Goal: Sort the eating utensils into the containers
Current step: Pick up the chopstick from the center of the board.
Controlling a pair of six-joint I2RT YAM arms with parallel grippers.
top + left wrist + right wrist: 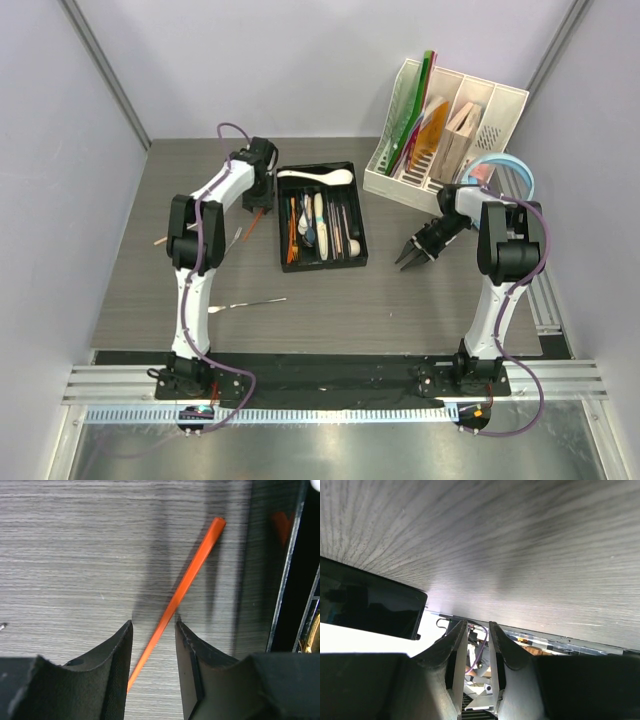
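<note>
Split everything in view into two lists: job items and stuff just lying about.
Job: black cutlery tray, white ceramic spoon, orange chopstick, steel utensil loose on the table.
Lying about: white file organiser, light-blue headphones.

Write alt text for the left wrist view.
An orange chopstick lies diagonally on the grey wood-grain table, its near end running between the open black fingers of the left gripper. The edge of a black tray shows at the right.
</note>
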